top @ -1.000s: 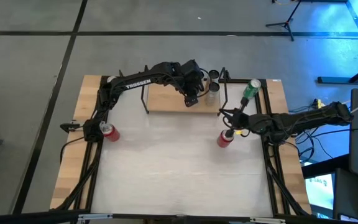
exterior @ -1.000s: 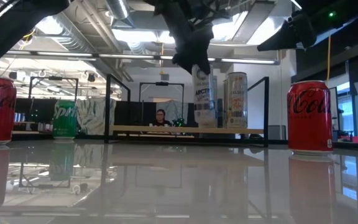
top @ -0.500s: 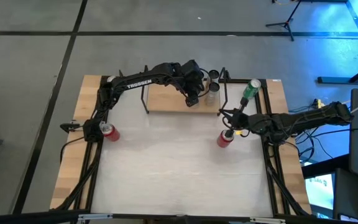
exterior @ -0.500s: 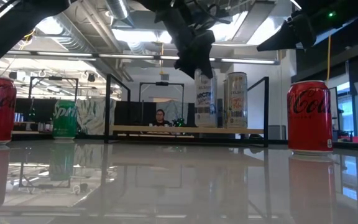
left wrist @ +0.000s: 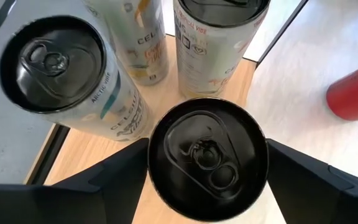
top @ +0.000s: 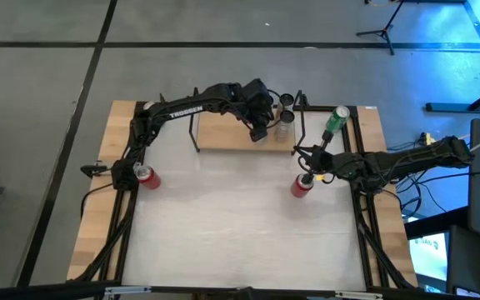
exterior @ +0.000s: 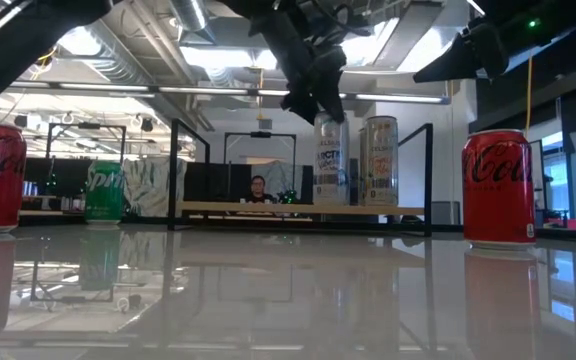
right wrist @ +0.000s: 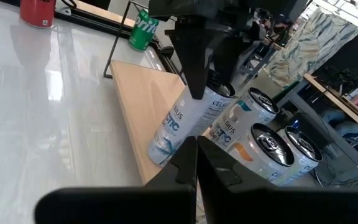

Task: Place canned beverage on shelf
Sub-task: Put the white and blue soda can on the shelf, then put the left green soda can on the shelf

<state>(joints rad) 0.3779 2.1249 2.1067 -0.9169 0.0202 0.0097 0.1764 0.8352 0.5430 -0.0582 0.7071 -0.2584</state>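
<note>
High view: left hand [top: 259, 132] above can [exterior: 330, 160] on shelf [top: 223, 133].

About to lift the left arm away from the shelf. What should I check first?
1. Can upright on the shelf: ok.
2. Left gripper jaws open: ok, though they straddle the can's top.
3. Room between it and the neighbouring cans: cannot tell; they stand close.
4. Right gripper out of the way: ok, shut, waiting by the red can.

Left claw [top: 261, 125] apparently parted, arm outstretched; right claw [top: 300, 152] closed.
</note>
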